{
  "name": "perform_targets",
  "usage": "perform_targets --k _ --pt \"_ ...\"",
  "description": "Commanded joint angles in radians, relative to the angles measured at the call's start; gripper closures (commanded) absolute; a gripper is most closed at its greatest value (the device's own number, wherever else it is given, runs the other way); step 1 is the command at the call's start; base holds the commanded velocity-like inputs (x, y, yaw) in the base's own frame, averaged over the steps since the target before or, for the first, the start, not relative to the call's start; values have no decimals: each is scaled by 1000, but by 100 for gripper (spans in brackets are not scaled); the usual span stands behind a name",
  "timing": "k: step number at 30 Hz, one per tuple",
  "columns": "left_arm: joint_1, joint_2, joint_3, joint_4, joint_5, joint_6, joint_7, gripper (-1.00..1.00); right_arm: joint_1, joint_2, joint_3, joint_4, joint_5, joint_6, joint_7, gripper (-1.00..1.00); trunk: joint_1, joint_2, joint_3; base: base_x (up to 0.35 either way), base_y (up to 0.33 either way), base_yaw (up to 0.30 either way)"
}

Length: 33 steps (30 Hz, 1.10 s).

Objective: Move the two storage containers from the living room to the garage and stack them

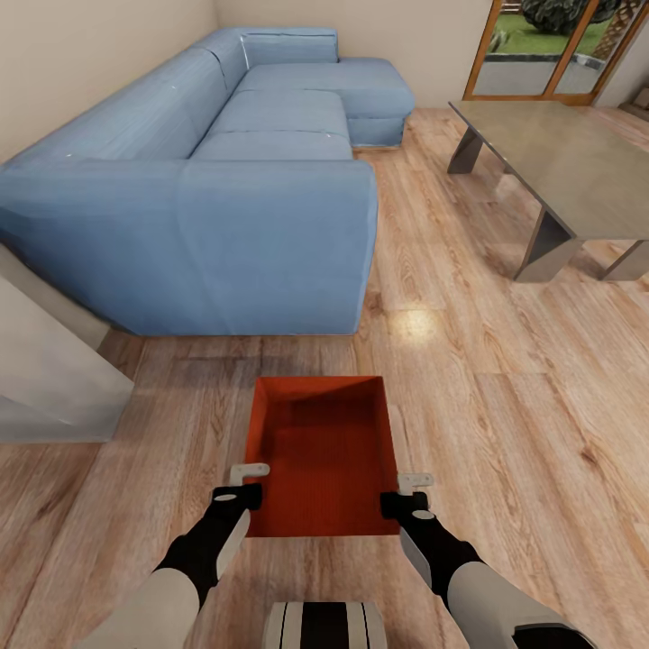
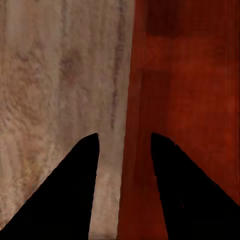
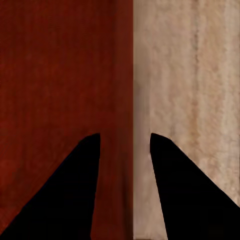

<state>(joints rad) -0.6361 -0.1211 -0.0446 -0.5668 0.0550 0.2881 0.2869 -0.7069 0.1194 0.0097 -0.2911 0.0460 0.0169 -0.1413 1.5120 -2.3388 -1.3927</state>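
One orange-red storage container (image 1: 320,451) sits lidless on the living room's wood-plank floor (image 1: 505,424), just in front of me, with its ribbed inside showing. My left gripper (image 1: 245,482) is at its left wall near the close corner. My right gripper (image 1: 406,491) is at its right wall. In the left wrist view the left gripper (image 2: 125,142) stands open, its fingers on either side of the container (image 2: 190,100) wall. The right gripper (image 3: 125,140) is open the same way over the opposite wall of the container (image 3: 60,75).
A big light-blue sectional sofa (image 1: 225,180) stands close behind the container. A low grey table (image 1: 559,162) is at the right back, with a glass door (image 1: 550,45) beyond it. A pale grey block (image 1: 45,370) juts in at the left.
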Motion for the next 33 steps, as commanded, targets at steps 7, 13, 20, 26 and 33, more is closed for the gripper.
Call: perform_targets --k 7,13,20,26,33 --pt "0 0 -8 -14 0 6 18 100 0 2 0 -6 6 -1 -10 100 0 0 -1 0 0 0" --pt "0 -1 -7 -16 0 6 22 100 0 2 0 -12 6 -1 -13 100 0 0 -1 0 0 0" --pt "0 -2 -9 -15 0 5 22 100 0 2 0 -13 6 -2 -13 100 -4 7 3 0 0 0" --pt "0 0 -3 -7 3 8 12 100 0 3 0 -14 7 -2 -14 100 -27 49 21 0 0 0" --pt "0 0 -3 -8 3 7 11 100 0 3 0 -15 7 -3 -14 100 -54 98 43 0 0 0"
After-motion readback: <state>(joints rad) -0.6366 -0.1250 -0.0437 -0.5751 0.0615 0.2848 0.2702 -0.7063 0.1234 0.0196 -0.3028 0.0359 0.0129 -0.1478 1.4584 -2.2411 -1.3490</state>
